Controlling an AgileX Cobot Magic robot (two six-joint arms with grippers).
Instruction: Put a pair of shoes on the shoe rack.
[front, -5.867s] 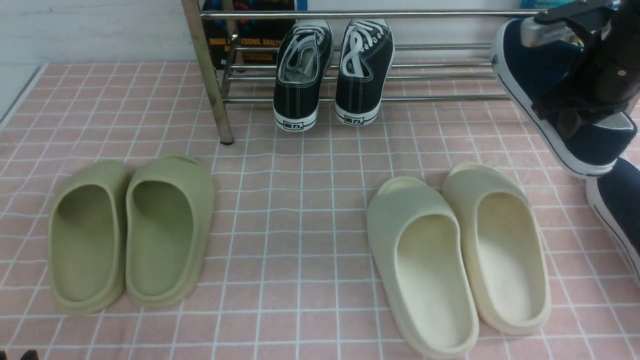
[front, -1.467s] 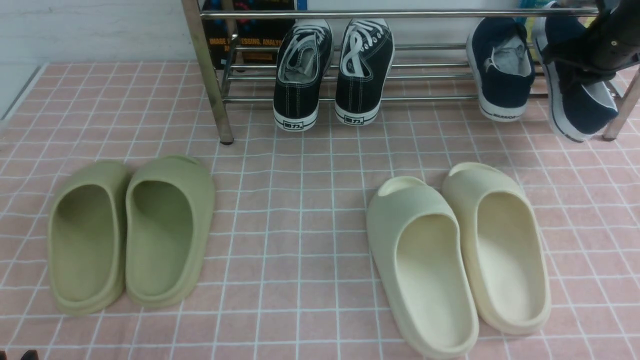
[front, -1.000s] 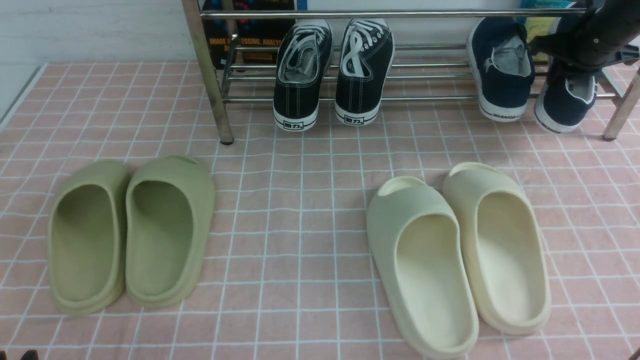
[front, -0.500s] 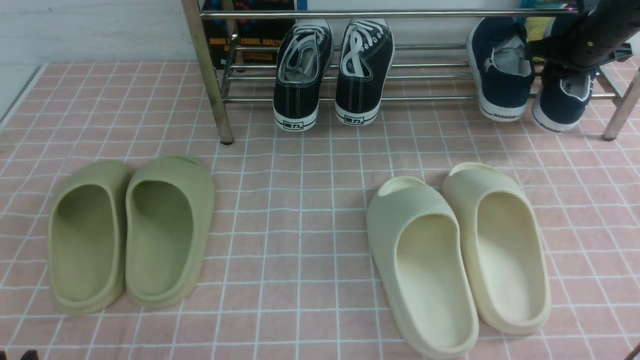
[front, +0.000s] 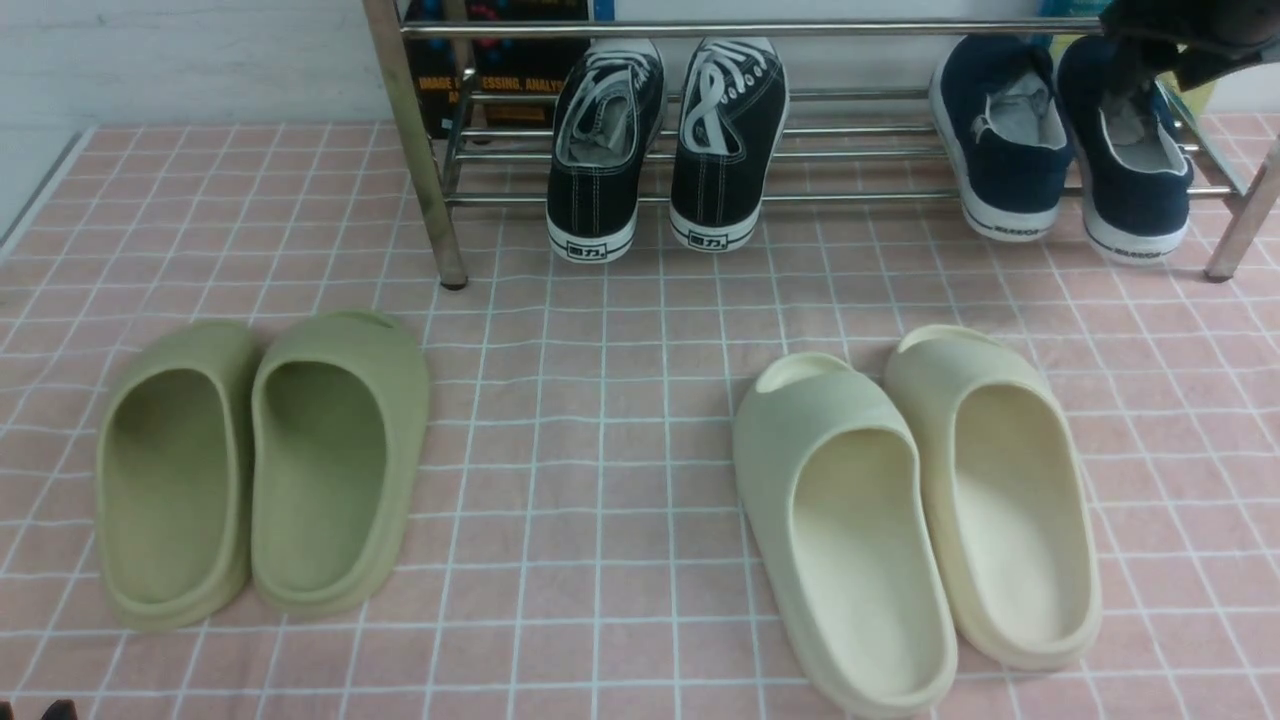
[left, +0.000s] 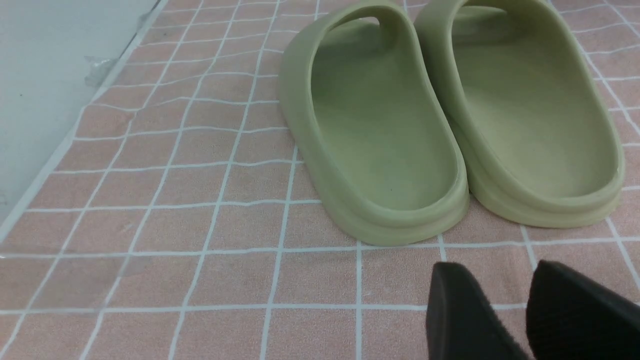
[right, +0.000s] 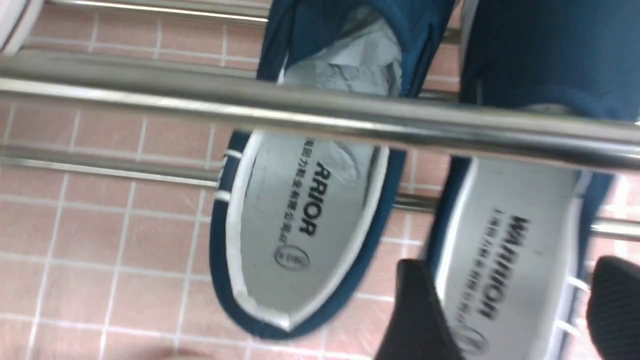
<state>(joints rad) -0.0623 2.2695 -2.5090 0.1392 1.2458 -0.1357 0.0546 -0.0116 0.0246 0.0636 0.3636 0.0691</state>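
Note:
Both navy slip-ons of the pair of shoes rest on the shoe rack (front: 860, 196) at its right end, heels toward me: the left shoe (front: 1000, 150) and the right shoe (front: 1135, 190). From the right wrist they show as one shoe (right: 300, 225) and its mate (right: 520, 240) under the top bar. My right gripper (right: 515, 310) hangs open above the right shoe's heel, holding nothing; only its dark tip (front: 1170, 40) shows in the front view. My left gripper (left: 500, 280) hovers low over the mat near the green slides, fingers part open and empty.
Black lace-up sneakers (front: 665, 150) sit on the rack's left part. Green slides (front: 265, 465) lie on the pink checked mat at front left, cream slides (front: 920, 510) at front right. The rack's right leg (front: 1240, 220) stands beside the right navy shoe.
My right gripper has opened, let go of the right navy shoe and risen. That shoe now lies on the rack beside its mate. The left arm has not moved.

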